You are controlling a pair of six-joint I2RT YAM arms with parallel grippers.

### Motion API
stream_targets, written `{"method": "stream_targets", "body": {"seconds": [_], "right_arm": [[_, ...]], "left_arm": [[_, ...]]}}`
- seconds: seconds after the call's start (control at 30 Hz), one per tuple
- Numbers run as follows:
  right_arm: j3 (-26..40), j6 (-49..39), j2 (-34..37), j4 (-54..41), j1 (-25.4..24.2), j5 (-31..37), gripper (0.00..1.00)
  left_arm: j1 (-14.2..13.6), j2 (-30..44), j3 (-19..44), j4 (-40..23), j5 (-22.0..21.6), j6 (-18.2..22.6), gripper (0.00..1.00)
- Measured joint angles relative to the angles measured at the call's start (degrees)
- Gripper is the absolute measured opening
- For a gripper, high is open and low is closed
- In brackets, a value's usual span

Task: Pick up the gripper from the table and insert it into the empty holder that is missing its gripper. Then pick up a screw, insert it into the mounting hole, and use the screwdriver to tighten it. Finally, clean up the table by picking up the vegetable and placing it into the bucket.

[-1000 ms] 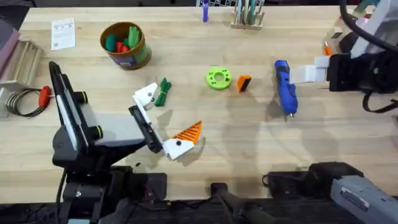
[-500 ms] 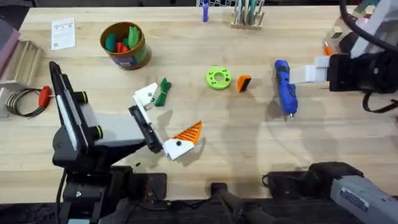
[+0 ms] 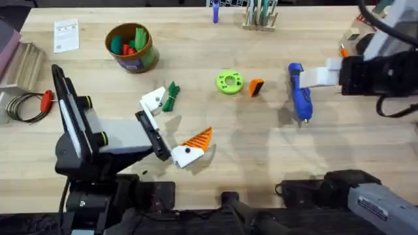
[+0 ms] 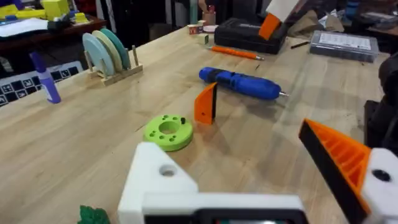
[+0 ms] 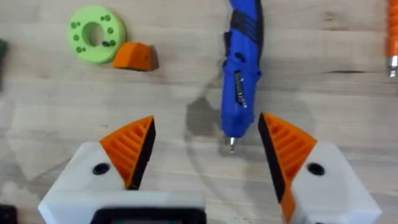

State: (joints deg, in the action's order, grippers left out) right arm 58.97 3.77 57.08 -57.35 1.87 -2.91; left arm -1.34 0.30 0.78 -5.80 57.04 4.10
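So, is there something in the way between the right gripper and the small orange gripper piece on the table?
Nothing visible blocks it. The right gripper hangs open above the screwdriver's tip. The gripper lies on bare table beside the lime-green disc, with the screwdriver beside that route.

A robotics lab or workshop: a wooden workbench (image 3: 196,98), cluttered desks behind it at twelve o'clock, a parts case (image 4: 345,45) there

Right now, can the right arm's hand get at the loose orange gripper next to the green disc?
Probably yes. The right hand hangs open over the screwdriver; the gripper lies just beyond, beside the disc, with bare table around it.
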Motion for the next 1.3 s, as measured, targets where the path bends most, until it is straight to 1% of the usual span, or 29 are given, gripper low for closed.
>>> {"method": "stream_targets", "body": {"seconds": [0.17,0.43,0.57,0.7,0.83,0.97,1.3], "right_arm": [[4.0,2.5,5.0,-1.1,5.3,-0.6,0.991],[13.5,9.8,15.3,-1.4,15.0,-0.6,0.994],[18.2,11.5,20.6,-1.4,19.7,-0.7,0.994],[22.2,12.4,25.7,-3.0,23.1,-0.2,0.994],[24.5,12.6,29.8,-6.0,24.0,0.3,0.994],[25.2,12.7,33.2,-5.8,24.0,0.5,0.994],[25.4,12.9,38.4,-6.1,23.1,0.5,0.993]], "left_arm": [[0.0,0.0,0.0,0.0,0.0,0.0,0.985],[0.0,0.0,0.0,0.0,0.0,0.0,0.985],[0.0,0.0,0.0,0.0,0.0,0.0,0.986],[0.0,0.0,0.0,0.0,0.0,0.0,0.985],[0.0,0.0,0.0,0.0,0.0,0.0,0.985],[0.0,0.0,0.0,0.0,0.0,0.0,0.985],[0.0,0.0,0.0,0.0,0.0,0.0,0.985]]}}
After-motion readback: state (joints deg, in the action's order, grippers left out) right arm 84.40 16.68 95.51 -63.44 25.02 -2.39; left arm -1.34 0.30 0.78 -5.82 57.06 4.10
